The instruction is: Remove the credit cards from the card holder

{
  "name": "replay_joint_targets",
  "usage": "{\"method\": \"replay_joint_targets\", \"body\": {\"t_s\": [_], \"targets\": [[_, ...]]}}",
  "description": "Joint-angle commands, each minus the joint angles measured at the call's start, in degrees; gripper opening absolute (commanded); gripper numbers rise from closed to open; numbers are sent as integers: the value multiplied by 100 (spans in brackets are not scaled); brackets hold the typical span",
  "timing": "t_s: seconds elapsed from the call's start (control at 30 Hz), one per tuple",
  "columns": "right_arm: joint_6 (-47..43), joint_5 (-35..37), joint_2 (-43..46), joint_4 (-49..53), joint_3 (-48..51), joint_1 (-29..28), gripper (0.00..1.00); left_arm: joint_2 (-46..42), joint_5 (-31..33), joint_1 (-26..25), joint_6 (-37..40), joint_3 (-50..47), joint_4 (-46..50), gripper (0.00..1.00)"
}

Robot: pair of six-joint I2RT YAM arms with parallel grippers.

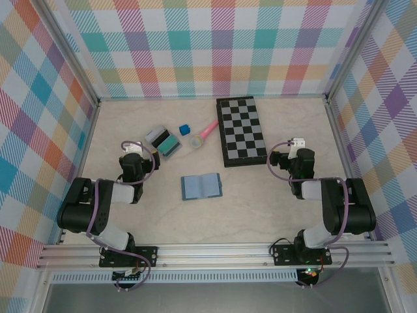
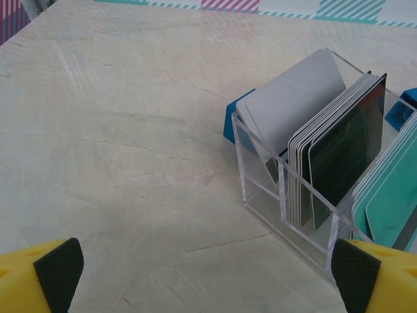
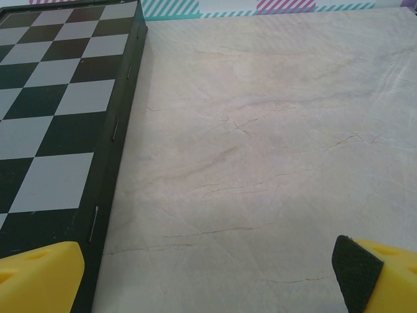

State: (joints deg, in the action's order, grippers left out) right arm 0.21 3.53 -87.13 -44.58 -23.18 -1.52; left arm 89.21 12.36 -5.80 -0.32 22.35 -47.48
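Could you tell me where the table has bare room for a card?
Bare: the strip between wallet and near edge, and the far left corner behind the clear box. Crowded: between box and chessboard, with cube and magnifier.

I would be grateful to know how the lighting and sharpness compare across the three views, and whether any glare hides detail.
Top external: even, soft light, only faint shadows on the table, the blue wallet sharp. Left wrist: the clear card box crisp, its edges glinting slightly. Right wrist: mild sheen on the chessboard, nothing washed out.
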Motion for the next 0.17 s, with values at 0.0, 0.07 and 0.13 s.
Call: {"method": "replay_joint_targets", "body": {"t_s": [0.0,0.07,0.13], "targets": [[78,-141,-32,-164,-55,39,100,54,-121,62,105,129,29,100],[76,-142,-32,-164,-55,39,100,53,-121,57,104,129,29,100],[72,-137,-27,-178,-40,38,100,52,-124,61,102,125,28,100]]}}
